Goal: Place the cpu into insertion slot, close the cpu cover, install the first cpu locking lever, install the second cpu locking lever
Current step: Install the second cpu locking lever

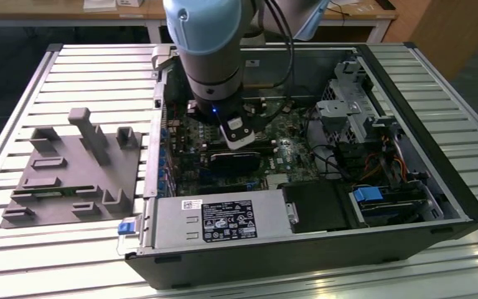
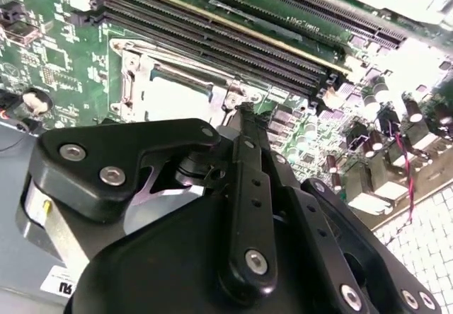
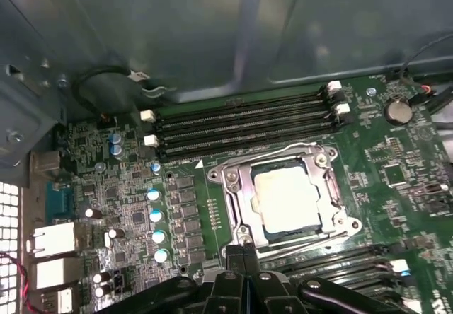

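Arm upright, hand [image 3: 243, 252] just beside the insertion slot [image 3: 231, 187].

Open PC case [image 1: 438, 205] lies on its side on a slatted metal table [image 1: 81, 68]; case is the landmark. Inside it: green motherboard [image 3: 120, 208], long black memory slots [image 3: 241, 119] in parallel rows against the case wall. Row of blue-topped capacitors [image 3: 154, 215] on the board near the slots. Coin cell battery [image 3: 398, 110] on the board at the slots' other end. Grey power supply [image 1: 218, 219] with labels along the case's near edge, blue-tabbed drive bay [image 1: 388, 199] beside it. Perforated grey drive cage [image 1: 351, 106] in the far corner. Outside the case, at the exterior view's left: grey fixture block [image 1: 73, 171] with upright posts, on the table.
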Motion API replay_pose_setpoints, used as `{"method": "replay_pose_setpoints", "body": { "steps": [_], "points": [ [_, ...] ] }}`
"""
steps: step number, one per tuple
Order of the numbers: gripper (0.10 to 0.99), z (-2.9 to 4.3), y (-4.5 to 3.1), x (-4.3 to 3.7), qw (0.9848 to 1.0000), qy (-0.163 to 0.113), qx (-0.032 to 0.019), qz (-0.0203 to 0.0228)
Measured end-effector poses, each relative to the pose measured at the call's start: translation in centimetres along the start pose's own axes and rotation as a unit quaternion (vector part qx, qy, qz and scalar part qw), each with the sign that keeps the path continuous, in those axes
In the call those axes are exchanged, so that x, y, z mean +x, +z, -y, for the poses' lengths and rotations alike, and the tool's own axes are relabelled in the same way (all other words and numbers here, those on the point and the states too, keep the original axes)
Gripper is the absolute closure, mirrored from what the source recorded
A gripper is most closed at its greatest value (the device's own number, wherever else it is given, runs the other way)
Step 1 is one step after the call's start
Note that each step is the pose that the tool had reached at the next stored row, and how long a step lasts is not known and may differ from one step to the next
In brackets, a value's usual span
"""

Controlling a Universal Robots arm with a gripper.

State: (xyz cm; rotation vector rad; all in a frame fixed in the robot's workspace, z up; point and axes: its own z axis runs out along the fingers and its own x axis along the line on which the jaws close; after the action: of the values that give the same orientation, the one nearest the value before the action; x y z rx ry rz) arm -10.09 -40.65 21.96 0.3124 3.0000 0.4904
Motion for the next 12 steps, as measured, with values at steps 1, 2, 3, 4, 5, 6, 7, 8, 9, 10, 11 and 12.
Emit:
{"method": "replay_pose_setpoints", "body": {
  "steps": [1, 2, 3, 4, 5, 6, 7, 8, 9, 10, 11, 12],
  "points": [
    [0.980, -0.01, -0.07, 0.00, 1.0000, -0.001, 0.0044, 0.0011],
    [0.980, -0.03, -0.11, 0.00, 0.9999, -0.001, 0.0104, 0.0026],
    [0.980, -0.04, -0.14, 0.00, 0.9998, -0.002, 0.0170, 0.0041],
    [0.980, -0.04, -0.16, -0.01, 0.9997, -0.002, 0.0234, 0.0057],
    [0.980, -0.05, -0.15, -0.02, 0.9996, -0.002, 0.0278, 0.0067],
    [0.980, -0.06, -0.14, -0.07, 0.9995, -0.002, 0.0296, 0.0072],
    [0.980, -0.08, -0.13, -0.15, 0.9995, -0.001, 0.0297, 0.0074],
    [0.980, -0.10, -0.12, -0.28, 0.9995, -0.001, 0.0298, 0.0075],
    [0.980, -0.13, -0.10, -0.45, 0.9995, -0.001, 0.0298, 0.0075],
    [0.980, -0.18, -0.07, -0.68, 0.9995, 0.000, 0.0298, 0.0076],
    [0.980, -0.22, -0.04, -0.91, 0.9995, 0.000, 0.0298, 0.0077],
    [0.980, -0.27, -0.01, -1.15, 0.9995, 0.000, 0.0298, 0.0077]
  ]
}}
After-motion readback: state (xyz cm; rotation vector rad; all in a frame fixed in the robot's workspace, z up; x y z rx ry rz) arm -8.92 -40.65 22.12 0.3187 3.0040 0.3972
